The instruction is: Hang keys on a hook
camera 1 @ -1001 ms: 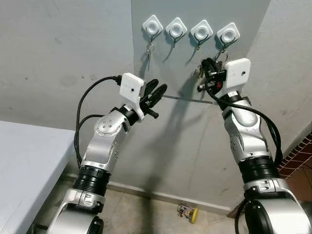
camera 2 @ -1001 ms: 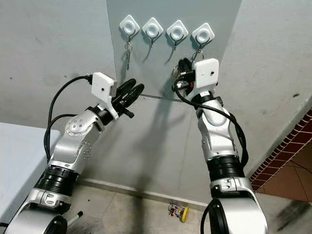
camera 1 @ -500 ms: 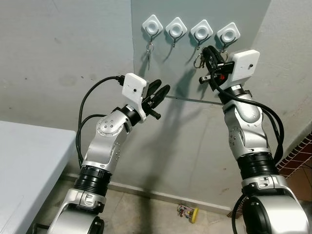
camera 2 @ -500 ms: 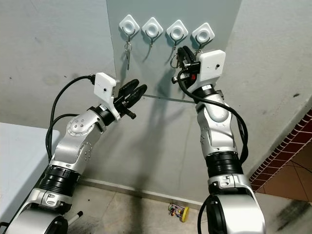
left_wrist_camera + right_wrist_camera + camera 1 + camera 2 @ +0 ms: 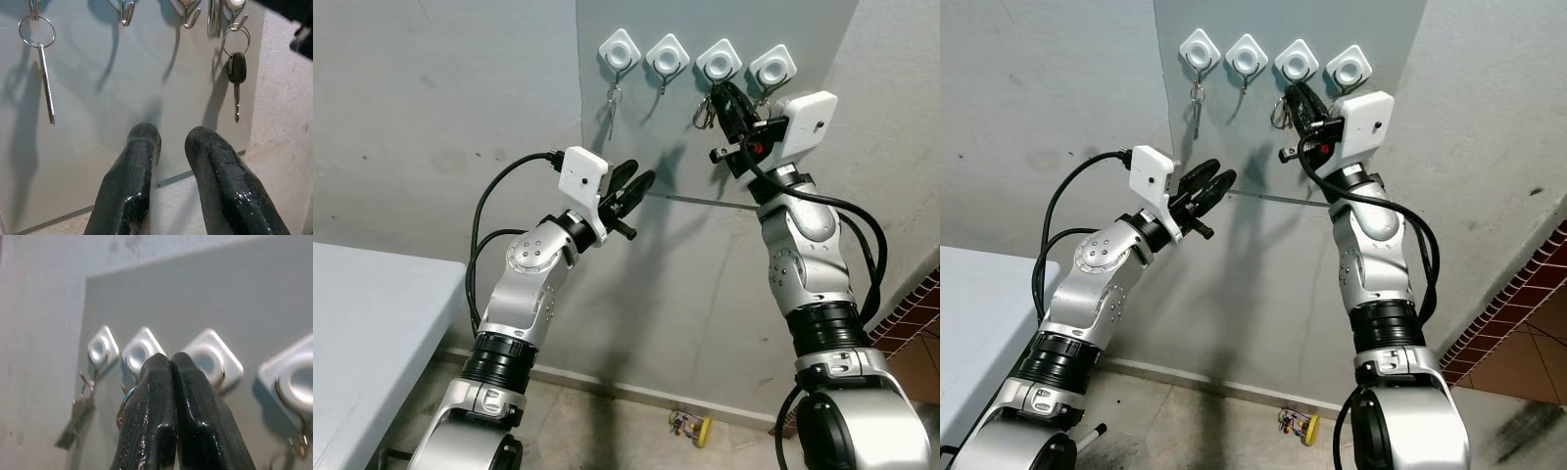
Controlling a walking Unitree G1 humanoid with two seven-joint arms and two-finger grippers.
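Four white hooks line the top of a grey wall board. A silver key hangs from the leftmost hook. A black-headed key hangs from the rightmost hook. My right gripper is raised just under the third hook. It is shut on a metal key ring, which dangles beside its fingertips. My left gripper is held lower, pointing at the board with its fingers slightly open and nothing between them.
A white table fills the lower left. On the floor by the wall lies a small yellow object. Red brick tiles show at the right edge. The second hook is bare.
My right gripper has risen with the key ring to just under the third hook. The left arm has barely moved.
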